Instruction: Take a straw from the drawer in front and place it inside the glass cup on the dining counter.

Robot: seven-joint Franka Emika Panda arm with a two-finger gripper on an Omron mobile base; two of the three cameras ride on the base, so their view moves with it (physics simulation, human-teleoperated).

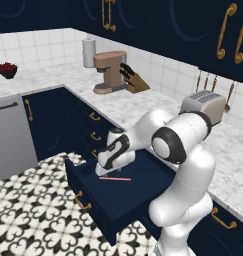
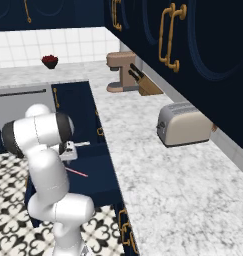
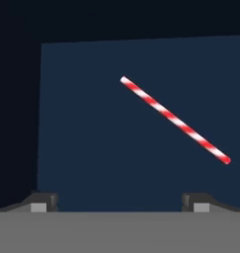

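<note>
The claw, fingers spread and holding nothing, hovers over the straw lying flat in the drawer.

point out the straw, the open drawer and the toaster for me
straw [image 3: 175,120]: hand view, middle of its red-and-white striped length, lying flat.
drawer [image 1: 83,201]: left base view, the brass handle on its pulled-out front.
toaster [image 2: 185,125]: right base view, middle of its long side, on the marble worktop.
</note>
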